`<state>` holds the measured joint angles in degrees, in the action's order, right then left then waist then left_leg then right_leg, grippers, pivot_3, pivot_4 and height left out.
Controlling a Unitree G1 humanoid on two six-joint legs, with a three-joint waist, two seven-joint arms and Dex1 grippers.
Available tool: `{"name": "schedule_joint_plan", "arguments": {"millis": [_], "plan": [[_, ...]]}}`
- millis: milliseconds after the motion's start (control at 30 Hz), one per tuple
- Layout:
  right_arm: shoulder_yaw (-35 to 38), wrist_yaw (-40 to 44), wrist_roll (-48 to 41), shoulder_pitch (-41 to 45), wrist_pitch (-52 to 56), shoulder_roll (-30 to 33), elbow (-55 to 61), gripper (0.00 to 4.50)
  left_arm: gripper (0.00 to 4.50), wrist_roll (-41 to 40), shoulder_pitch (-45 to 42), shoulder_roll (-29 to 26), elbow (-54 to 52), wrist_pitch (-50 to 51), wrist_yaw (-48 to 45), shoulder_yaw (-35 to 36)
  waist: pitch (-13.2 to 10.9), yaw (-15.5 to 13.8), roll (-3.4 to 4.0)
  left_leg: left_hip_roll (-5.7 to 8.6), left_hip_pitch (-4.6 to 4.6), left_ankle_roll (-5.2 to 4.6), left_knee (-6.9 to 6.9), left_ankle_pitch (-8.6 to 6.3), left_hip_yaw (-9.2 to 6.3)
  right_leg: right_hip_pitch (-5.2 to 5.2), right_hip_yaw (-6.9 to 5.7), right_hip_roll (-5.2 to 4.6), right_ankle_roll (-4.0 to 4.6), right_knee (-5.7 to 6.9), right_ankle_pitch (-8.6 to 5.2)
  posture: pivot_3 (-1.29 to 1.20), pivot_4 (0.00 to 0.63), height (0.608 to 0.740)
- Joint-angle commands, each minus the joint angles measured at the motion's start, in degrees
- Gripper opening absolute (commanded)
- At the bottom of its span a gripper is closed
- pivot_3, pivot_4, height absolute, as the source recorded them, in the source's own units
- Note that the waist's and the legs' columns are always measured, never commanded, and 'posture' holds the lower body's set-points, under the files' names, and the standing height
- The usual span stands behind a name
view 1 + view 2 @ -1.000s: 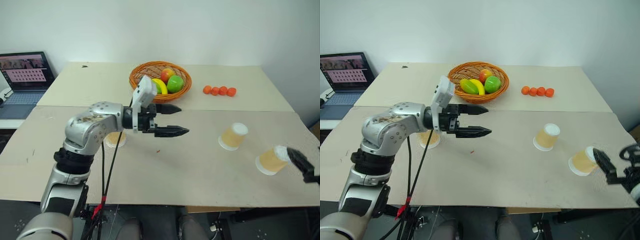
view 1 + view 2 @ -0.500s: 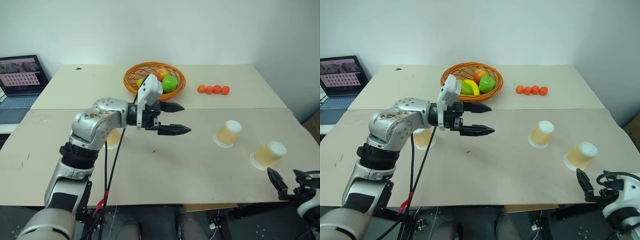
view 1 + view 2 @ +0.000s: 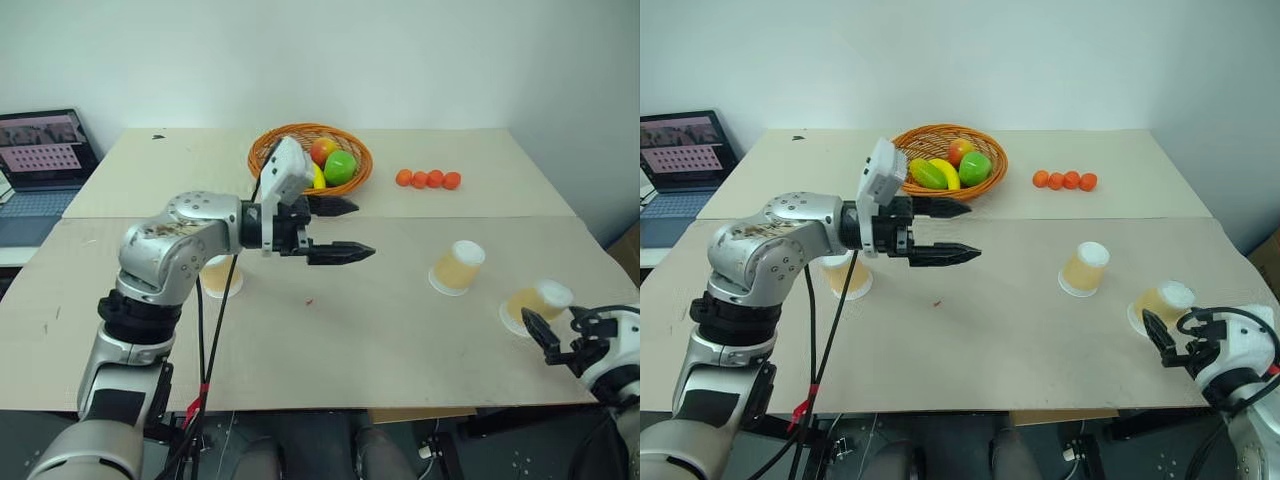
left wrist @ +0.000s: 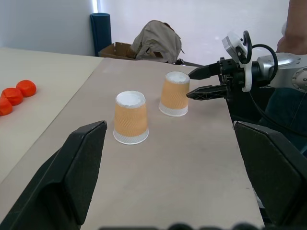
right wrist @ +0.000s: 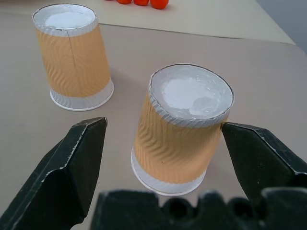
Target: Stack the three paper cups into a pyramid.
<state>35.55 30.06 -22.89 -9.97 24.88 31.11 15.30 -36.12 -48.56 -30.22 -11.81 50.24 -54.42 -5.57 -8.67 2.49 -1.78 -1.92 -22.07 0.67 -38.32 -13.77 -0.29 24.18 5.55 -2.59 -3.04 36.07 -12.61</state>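
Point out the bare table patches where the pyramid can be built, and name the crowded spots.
Free: the wide middle strip between the cup under the left arm and the middle cup. Also the near edge in front of it. Crowded: the basket and orange balls at the back, and the right edge, where the right gripper approaches the third cup.

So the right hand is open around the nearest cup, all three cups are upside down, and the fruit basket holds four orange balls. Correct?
Not quite. The four orange balls lie on the table beside the basket, not in it, as the left eye view shows. The rest holds: the right hand is open around the nearest cup, and all three cups stand upside down.
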Motion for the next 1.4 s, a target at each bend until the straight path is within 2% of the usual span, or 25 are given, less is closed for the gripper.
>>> {"name": "schedule_joint_plan", "arguments": {"millis": [33,500,600,700,833,933,1067,1200,1300,1400], "plan": [[-0.4,0.9,0.5,2.2,-3.1,2.2,-2.3,4.43,4.50,-1.3,0.2,-0.9,-2.9,0.6,1.0,2.1,0.0,0.0,0.00,0.00,-0.01,0.00,0.00,0.00,0.00,0.01,0.02,0.00,0.00,0.00,0.00,0.00,0.150,0.734],[-4.3,2.5,2.7,8.7,-7.8,5.2,-12.2,4.43,4.50,-3.2,1.3,-2.1,-5.2,1.8,3.5,2.8,0.0,0.1,0.00,0.00,-0.02,0.00,0.00,0.00,0.00,0.02,0.04,0.03,-0.01,-0.01,0.00,0.00,0.150,0.734],[-4.6,2.5,2.7,9.1,-8.2,5.5,-12.9,3.73,4.50,-3.3,1.4,-2.2,-5.4,1.8,3.7,2.7,0.0,0.0,0.00,0.01,-0.03,0.00,0.00,0.00,0.00,0.02,0.04,0.02,-0.01,-0.01,0.00,0.00,0.150,0.734],[-4.7,2.5,2.7,9.1,-8.4,5.6,-13.2,2.80,4.50,-3.4,1.4,-2.2,-5.4,1.8,3.8,2.7,0.0,0.0,0.00,0.00,-0.03,0.00,0.00,0.00,0.00,0.02,0.04,0.02,-0.01,-0.01,0.00,0.00,0.150,0.734],[-4.7,2.3,2.1,9.3,-6.5,6.5,-9.8,2.75,4.50,-3.5,1.9,-3.0,-5.7,2.3,3.4,2.9,0.0,0.1,0.01,0.01,-0.03,0.00,0.00,0.00,0.00,0.02,0.05,0.02,-0.01,-0.02,0.00,0.00,0.150,0.734],[-4.1,2.6,0.0,10.4,-2.3,8.8,-5.0,2.75,4.50,-2.4,2.8,-5.8,-5.5,1.9,2.2,3.0,-0.1,0.3,0.13,0.00,-0.02,0.00,0.00,0.00,0.00,0.04,0.06,0.03,-0.01,0.00,0.00,0.00,0.150,0.734],[-4.0,3.7,-2.5,14.9,8.8,18.4,1.2,2.75,4.50,2.1,7.4,-14.8,-3.8,-2.2,-1.7,3.3,-0.5,1.1,0.51,0.01,0.02,0.00,0.00,0.00,0.06,0.06,0.18,0.05,-0.01,0.07,0.01,0.00,0.150,0.734],[-9.1,7.9,-9.1,26.2,17.7,26.9,5.1,2.75,4.50,0.2,12.2,-21.0,-3.2,-4.2,-8.1,7.0,-0.8,1.4,0.39,-0.02,0.03,-0.01,0.03,0.00,0.00,0.09,0.14,0.13,0.02,0.06,0.01,0.00,0.150,0.734],[-13.6,9.0,-10.9,33.8,21.1,29.0,4.9,2.75,4.50,-0.7,14.9,-24.6,-3.7,-5.1,-11.8,9.6,-1.0,1.3,-0.04,-0.08,-0.04,-0.01,0.05,0.00,-0.03,0.14,0.05,0.13,0.06,0.00,-0.01,0.00,0.150,0.734],[-19.7,9.9,-13.0,42.8,24.4,28.4,5.2,2.75,4.50,-0.4,16.5,-27.5,-4.2,-6.0,-13.2,11.2,-1.1,1.1,-0.09,-0.08,-0.23,0.00,0.05,0.00,-0.04,0.24,0.02,0.07,0.06,-0.12,-0.02,0.00,0.150,0.734]]}}
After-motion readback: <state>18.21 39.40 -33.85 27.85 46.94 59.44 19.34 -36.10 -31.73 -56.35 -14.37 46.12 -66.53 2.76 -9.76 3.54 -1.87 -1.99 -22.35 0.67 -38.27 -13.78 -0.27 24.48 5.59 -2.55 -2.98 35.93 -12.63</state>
